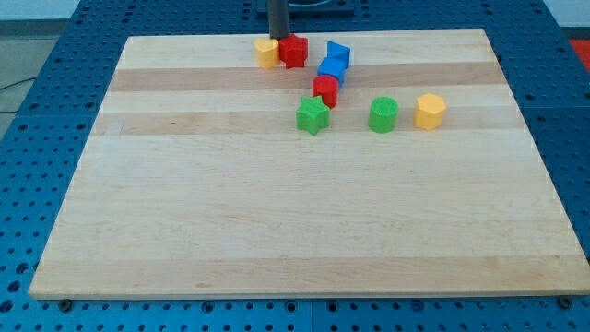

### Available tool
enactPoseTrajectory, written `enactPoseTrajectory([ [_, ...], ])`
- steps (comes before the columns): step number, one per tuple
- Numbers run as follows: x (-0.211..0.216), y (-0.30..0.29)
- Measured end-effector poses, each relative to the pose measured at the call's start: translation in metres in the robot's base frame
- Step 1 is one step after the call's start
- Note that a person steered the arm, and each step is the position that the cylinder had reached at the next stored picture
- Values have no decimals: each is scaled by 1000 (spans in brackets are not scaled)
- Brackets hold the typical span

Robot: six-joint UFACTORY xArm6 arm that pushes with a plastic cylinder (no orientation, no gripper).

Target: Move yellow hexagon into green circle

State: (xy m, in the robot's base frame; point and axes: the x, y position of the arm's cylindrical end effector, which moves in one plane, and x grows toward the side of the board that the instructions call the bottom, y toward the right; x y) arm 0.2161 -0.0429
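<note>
The yellow hexagon (430,111) sits on the wooden board right of centre near the view's top. The green circle (383,114) stands just left of it, a small gap between them. My tip (278,37) is at the board's top edge, touching or just behind a small yellow block (267,53) and a red block (293,51), far to the left of the yellow hexagon.
A green star (313,115) lies left of the green circle. A red block (324,90) sits just above the star. Two blue blocks (331,69) (338,53) lie in a row above that. The board's (277,231) edges drop to a blue perforated table.
</note>
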Motion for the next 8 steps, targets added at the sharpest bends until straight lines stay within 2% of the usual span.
enactPoseTrajectory([
  [2,-21,8],
  [4,23,10],
  [6,-22,-8],
  [7,-22,37],
  [8,-24,126],
])
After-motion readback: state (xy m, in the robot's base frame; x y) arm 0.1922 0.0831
